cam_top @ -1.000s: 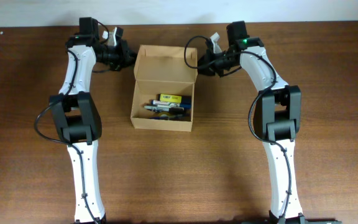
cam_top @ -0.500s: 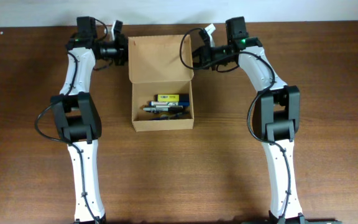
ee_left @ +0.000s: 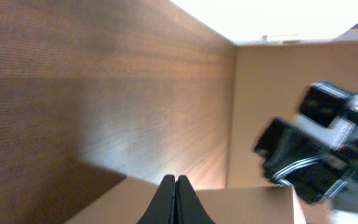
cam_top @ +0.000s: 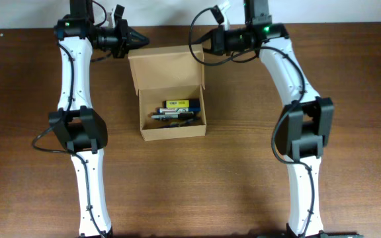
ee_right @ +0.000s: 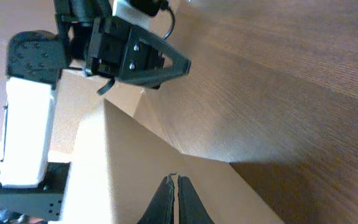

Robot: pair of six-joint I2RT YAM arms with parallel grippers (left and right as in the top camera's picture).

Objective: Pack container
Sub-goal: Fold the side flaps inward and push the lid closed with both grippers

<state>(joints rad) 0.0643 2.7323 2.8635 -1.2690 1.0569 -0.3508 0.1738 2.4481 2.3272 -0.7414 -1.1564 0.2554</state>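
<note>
Overhead view: I am raising the left gripper and right gripper, each with jaws pressed together, at the far corners of the flap lid (probably to swing it shut). The container is sitting on the table between the arms, open, with small items lying inside.

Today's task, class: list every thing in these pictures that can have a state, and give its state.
container: open, small items inside.
flap lid: swung back.
left pincer: shut, at the lid's edge.
right pincer: shut, at the lid's edge.
</note>
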